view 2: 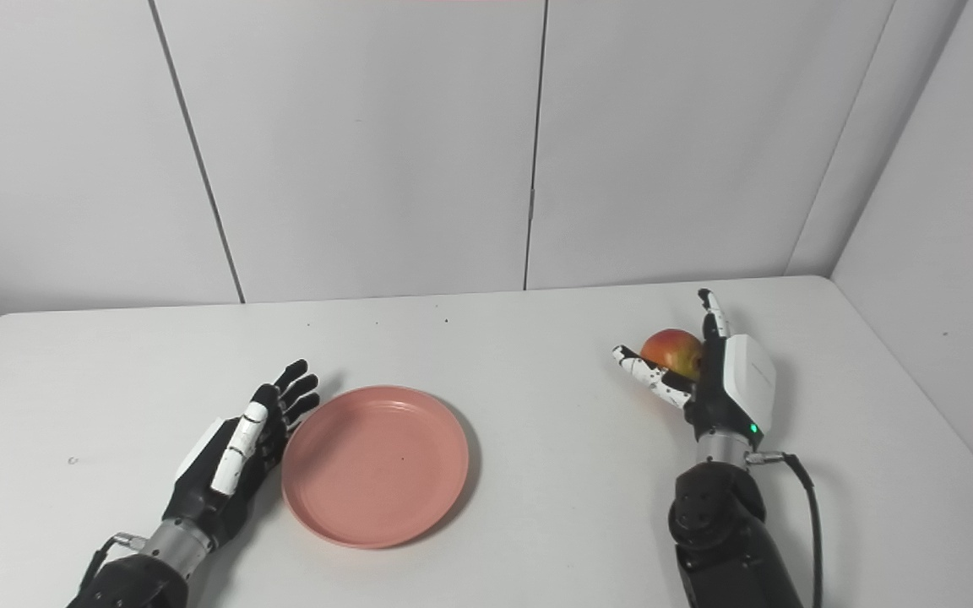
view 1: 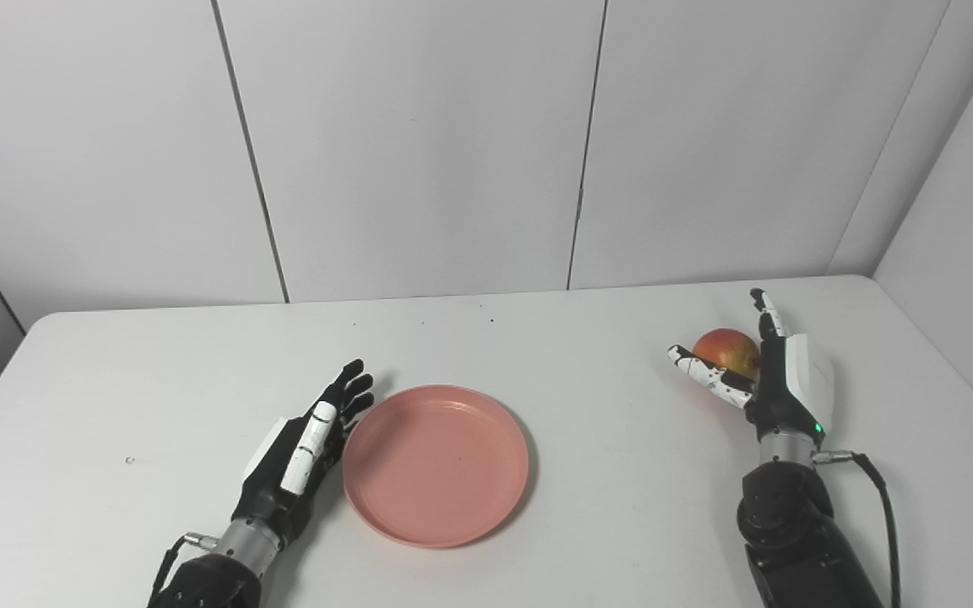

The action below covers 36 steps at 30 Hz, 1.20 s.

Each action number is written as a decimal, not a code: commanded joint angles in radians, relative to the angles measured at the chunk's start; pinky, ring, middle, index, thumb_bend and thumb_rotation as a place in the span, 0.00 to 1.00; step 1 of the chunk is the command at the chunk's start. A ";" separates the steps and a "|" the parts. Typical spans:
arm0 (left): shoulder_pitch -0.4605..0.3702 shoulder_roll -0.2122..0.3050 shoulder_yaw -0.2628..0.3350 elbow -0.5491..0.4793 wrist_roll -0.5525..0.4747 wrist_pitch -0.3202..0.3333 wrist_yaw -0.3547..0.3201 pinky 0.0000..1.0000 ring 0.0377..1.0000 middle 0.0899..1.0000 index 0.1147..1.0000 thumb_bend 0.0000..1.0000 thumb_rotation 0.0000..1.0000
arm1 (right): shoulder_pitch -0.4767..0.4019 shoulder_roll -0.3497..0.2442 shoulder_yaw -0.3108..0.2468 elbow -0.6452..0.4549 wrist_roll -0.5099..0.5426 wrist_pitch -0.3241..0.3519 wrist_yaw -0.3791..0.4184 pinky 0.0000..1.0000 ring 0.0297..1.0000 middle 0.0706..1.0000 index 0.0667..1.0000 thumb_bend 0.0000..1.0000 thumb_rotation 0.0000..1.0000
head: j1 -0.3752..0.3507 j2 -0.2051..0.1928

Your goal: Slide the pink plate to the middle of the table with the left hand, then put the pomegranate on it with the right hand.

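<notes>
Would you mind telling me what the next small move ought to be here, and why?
Probably close the right hand on the pomegranate. The pink plate already lies near the table's middle, with the left hand open at its left edge, so the slide looks done. The right hand's fingers are spread beside the fruit, which seems not yet gripped.

A white surface (view 1: pixel 537 338) with rounded far corners fills the lower part of both views. A few tiny dark specks (view 1: pixel 491 320) dot it near its far edge. Behind the surface stand pale grey wall panels (view 1: pixel 419 143) divided by thin dark vertical seams (view 1: pixel 585 143), and another panel (view 1: pixel 968 211) angles in along the surface's right side.
</notes>
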 commanded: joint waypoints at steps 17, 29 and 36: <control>-0.011 0.011 -0.002 -0.014 0.004 0.011 -0.012 0.93 0.96 0.97 0.97 0.58 1.00 | -0.054 -0.012 -0.001 0.064 0.050 -0.016 -0.045 0.65 0.76 0.81 0.80 0.75 0.16 | 0.003 0.003; -0.011 0.010 -0.004 -0.015 0.006 0.008 -0.011 0.93 0.95 0.97 0.97 0.56 1.00 | -0.048 -0.001 -0.007 0.095 0.080 -0.111 -0.162 0.31 0.37 0.43 0.52 0.51 0.00 | 0.005 0.000; -0.011 0.010 -0.006 -0.018 0.008 0.006 -0.010 0.93 0.95 0.96 0.96 0.55 1.00 | -0.046 0.003 -0.007 0.092 0.089 -0.127 -0.185 0.33 0.37 0.44 0.51 0.51 0.00 | 0.006 0.002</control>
